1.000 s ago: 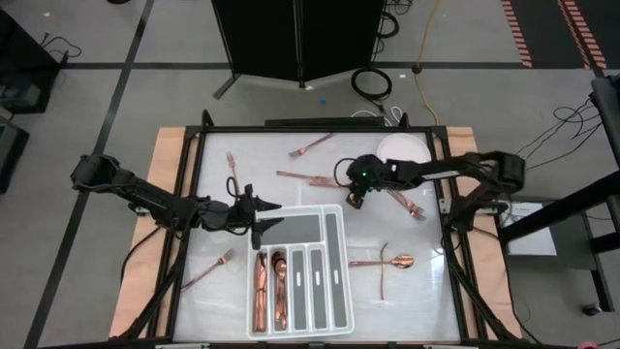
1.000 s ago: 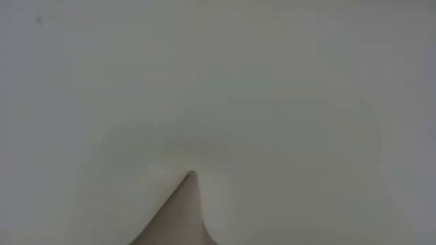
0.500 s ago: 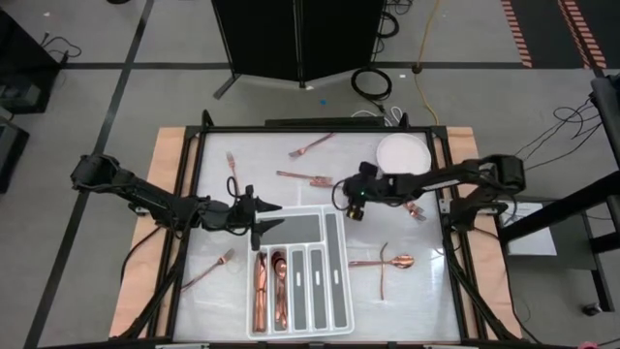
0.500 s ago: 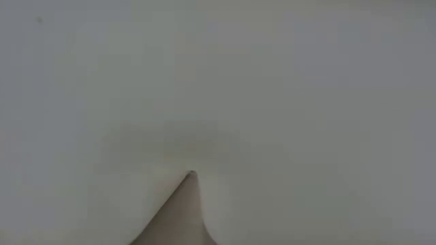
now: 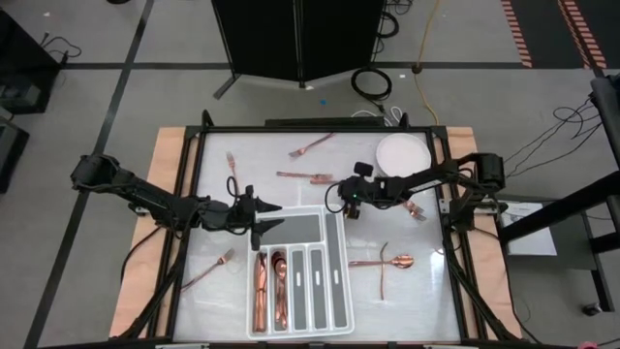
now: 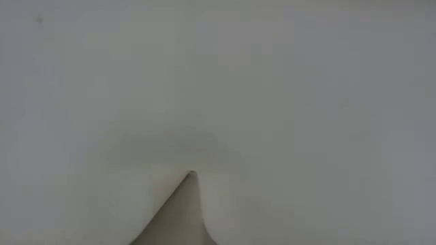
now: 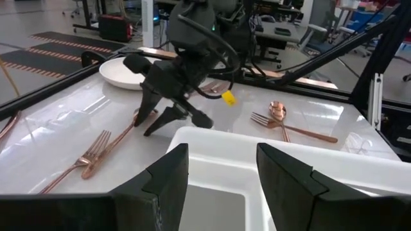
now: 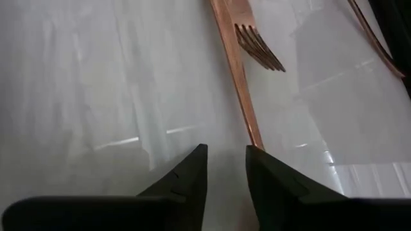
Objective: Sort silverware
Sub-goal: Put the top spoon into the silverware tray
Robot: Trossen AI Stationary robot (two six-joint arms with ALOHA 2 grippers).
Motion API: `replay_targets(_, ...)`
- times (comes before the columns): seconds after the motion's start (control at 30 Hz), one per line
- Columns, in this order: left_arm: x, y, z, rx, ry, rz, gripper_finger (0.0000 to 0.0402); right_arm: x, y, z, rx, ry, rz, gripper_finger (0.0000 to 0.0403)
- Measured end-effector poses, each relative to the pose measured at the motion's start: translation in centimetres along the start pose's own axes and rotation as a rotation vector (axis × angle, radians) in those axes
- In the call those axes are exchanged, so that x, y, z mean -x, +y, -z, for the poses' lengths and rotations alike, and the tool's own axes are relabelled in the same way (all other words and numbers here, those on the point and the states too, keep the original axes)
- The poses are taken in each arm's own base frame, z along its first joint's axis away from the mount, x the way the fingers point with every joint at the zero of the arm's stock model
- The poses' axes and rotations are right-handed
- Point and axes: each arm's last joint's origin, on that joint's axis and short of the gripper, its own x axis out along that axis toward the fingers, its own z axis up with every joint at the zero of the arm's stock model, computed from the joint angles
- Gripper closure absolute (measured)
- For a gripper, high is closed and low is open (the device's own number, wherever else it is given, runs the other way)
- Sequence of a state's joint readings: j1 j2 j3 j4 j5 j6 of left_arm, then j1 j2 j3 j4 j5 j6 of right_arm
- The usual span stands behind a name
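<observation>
Copper silverware lies scattered on the white table: a fork and a second piece point(image 5: 304, 176) side by side, forks point(image 5: 310, 145) point(image 5: 231, 163) point(image 5: 213, 267) point(image 5: 412, 206), and a spoon crossed with a fork point(image 5: 387, 262). Several pieces lie in the white tray's point(image 5: 334, 291) left slots point(image 5: 269, 286). My left gripper point(image 5: 263, 219) hovers open over the tray's far left corner point(image 7: 212, 138). My right gripper point(image 5: 347, 206) points down at the table beside the pair, its fingers a little apart point(image 8: 226, 170); a copper handle point(image 8: 241, 90) runs up to one fingertip. My right gripper comes from above, and one fingertip point(image 8: 263, 160) stands at the end of the copper handle point(image 8: 255, 138), which lies flat on the table. I cannot tell whether it touches.
A round white plate point(image 5: 402, 152) sits at the table's far right. The tray's middle and right slots point(image 5: 315, 286) hold no pieces. A raised dark frame point(image 5: 199, 194) runs round the table. The low view shows a blurred pale surface with a brownish pointed shape at its bottom edge.
My right gripper has moved a little toward the table's left and near edge, closing on the pair of pieces beside the tray, and its arm has come off the plate. The left arm and the silverware have stayed put.
</observation>
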State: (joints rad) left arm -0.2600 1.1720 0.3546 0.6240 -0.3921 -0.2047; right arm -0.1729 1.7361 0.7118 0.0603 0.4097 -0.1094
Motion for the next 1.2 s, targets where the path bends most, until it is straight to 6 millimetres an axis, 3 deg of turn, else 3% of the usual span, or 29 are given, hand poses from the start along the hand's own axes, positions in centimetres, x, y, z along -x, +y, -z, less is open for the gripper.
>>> replay_targets(0.27, 0.0, 0.0, 0.0, 0.001, -0.001, 0.004, 0.0217, 2.5, -0.2, -1.0, -0.003, -0.073, -0.042, 0.0319)
replay_targets(0.5, 0.0, 0.0, 0.0, 0.001, -0.001, 0.005, 0.0217, 3.8, -1.8, -1.7, -0.025, -0.123, 0.001, 0.0319)
replay_targets(0.73, 0.0, -0.1, 0.0, 0.001, 0.004, 0.035, 0.0217, 1.9, -3.1, -0.3, -0.081, -0.005, -0.057, 0.0311)
replay_targets(1.07, 0.0, -0.2, -0.1, 0.006, 0.002, 0.05, 0.0217, -1.4, -3.6, 1.4, -0.187, 0.113, -0.096, 0.0222)
replay_targets(1.2, 0.0, -0.2, -0.1, 0.009, -0.006, 0.051, 0.0217, -1.3, -3.7, 1.7, -0.223, 0.144, -0.13, 0.0231)
